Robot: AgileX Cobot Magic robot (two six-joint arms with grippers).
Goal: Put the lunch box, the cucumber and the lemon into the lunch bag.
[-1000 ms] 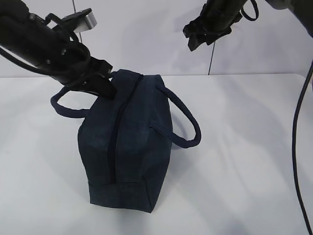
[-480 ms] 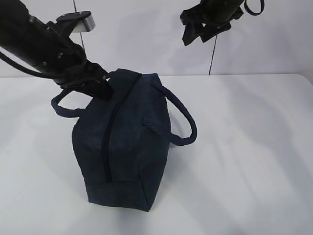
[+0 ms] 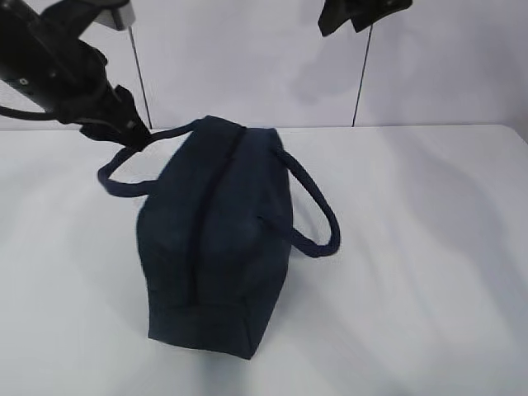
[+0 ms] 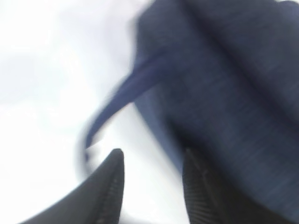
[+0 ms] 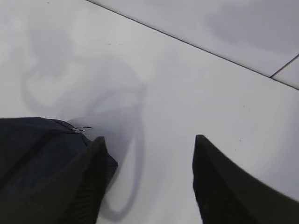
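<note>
The bag (image 3: 210,239) sits on the white worktop (image 3: 412,247), a little left of the middle, its long side running from near to far. Its top zipper (image 3: 216,186) is a dark line along the ridge and looks closed. One loop handle (image 3: 132,169) hangs out to the left at the far end, the other (image 3: 309,206) droops down the right side.

The left gripper (image 3: 132,132) hovers at the far left, just above the left handle. In the left wrist view its two fingers (image 4: 107,186) stand apart with bare worktop between them and hold nothing; the picture is blurred, but the bag's dark blue cloth (image 4: 224,93) fills the right side and a handle strap (image 4: 126,93) crosses ahead of the fingertips.

The right gripper (image 3: 363,12) is high at the far edge, well above the bag and mostly cut off by the top of the frame. From its own wrist view the fingers (image 5: 219,186) are spread wide and empty, over white worktop. At the lower left of that view a corner of the bag (image 5: 42,144) shows, with the small metal zipper pull (image 5: 79,129) lying at its edge, partly behind the left finger.

The box, cucumber and lemon are not to be seen in any view; I cannot tell from here whether they are in the bag
</note>
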